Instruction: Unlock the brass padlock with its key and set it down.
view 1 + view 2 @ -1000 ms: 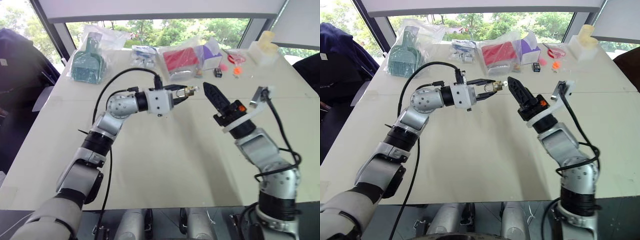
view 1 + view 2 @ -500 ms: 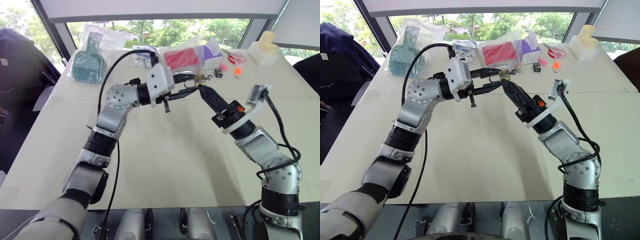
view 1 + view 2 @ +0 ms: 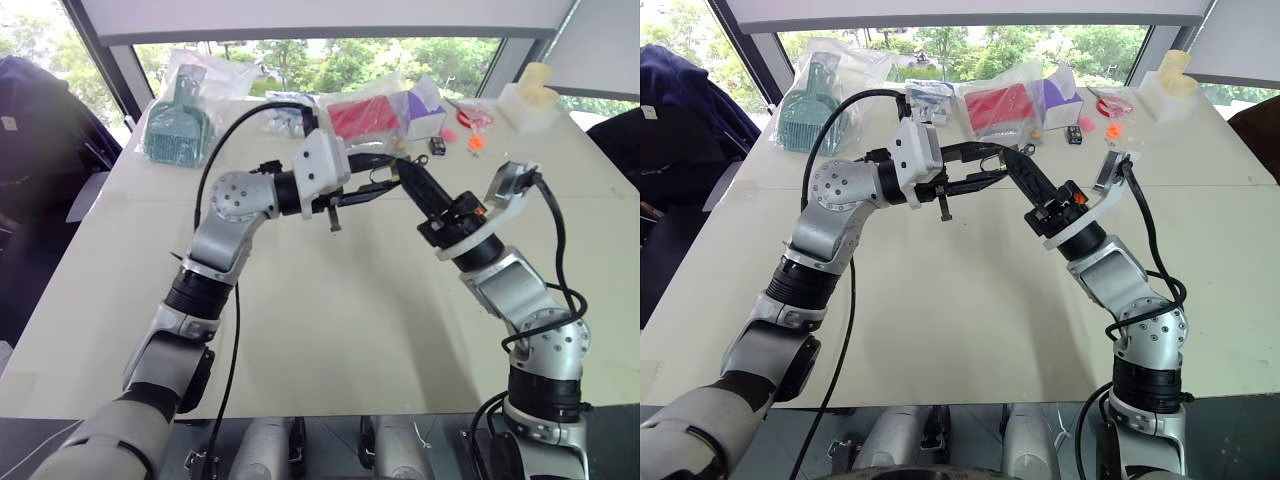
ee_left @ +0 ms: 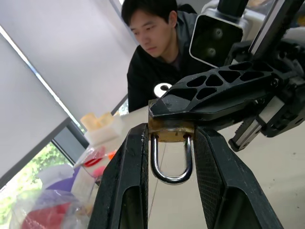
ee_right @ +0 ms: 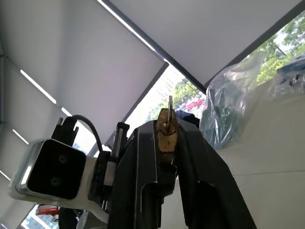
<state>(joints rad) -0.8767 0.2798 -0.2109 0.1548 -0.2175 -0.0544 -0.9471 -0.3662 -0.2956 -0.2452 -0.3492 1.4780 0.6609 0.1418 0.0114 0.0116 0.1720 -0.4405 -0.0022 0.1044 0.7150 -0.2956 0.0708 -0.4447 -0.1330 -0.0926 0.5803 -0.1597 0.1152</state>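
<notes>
I am looking down over a wide pale tabletop (image 3: 330, 330) with packaged clutter along its far edge: a teal scoop in a bag (image 3: 178, 125), a red item in plastic (image 3: 362, 118), a purple box (image 3: 420, 108). A person in a dark top (image 4: 164, 52) sits past the tabletop, seen from the left wrist.

Both arms are raised over the middle of the tabletop, their grippers meeting in the air. The left gripper (image 3: 385, 175) reaches across toward my right and is clamped shut on the padlock (image 4: 170, 131); from the left wrist I see the brass body pinched between its two fingers (image 4: 126, 181), the silver shackle hanging as a closed loop toward the camera.

The change: a second ago the right gripper (image 3: 408, 178) stood apart from the padlock with its fingers spread. It has since come in against the padlock and closed down to a narrow gap. From the right wrist, the brass body with the key (image 5: 170, 109) standing out of it sits between that gripper's fingers (image 5: 202, 162). It is closing on the body, not the key.

I judge the body is now taken or about to be, so the left gripper letting go comes next. The shackle looks seated; nothing is unlocked or set down yet.
</notes>
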